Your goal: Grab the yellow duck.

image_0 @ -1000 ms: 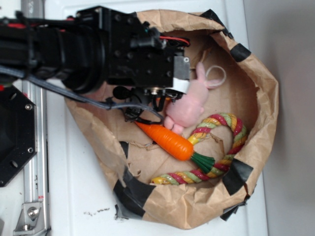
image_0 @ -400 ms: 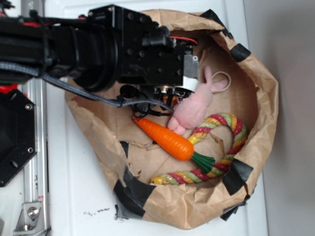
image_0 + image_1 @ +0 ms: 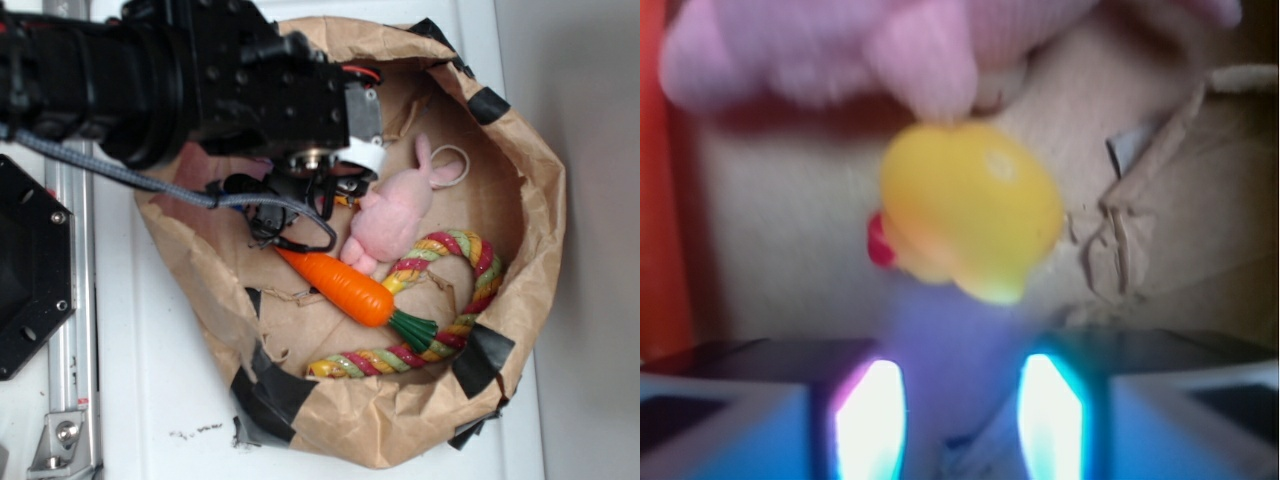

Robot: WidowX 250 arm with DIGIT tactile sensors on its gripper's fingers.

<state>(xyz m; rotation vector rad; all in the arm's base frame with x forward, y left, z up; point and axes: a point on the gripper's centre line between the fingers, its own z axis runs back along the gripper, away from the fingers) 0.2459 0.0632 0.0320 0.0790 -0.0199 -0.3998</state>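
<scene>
Brown paper nest on white table | jaws open, empty | yellow duck straight ahead between them, beak left, touching pink bunny.

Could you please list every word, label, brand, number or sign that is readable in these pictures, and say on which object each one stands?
None can be read in either view.
Robot arm: black housing, no legible marking.
Paper bag: plain brown paper with black tape, no print.
Yellow duck, pink bunny, carrot toy, rope toy: no text.
The wrist view is blurred; nothing there resembles lettering.
</scene>
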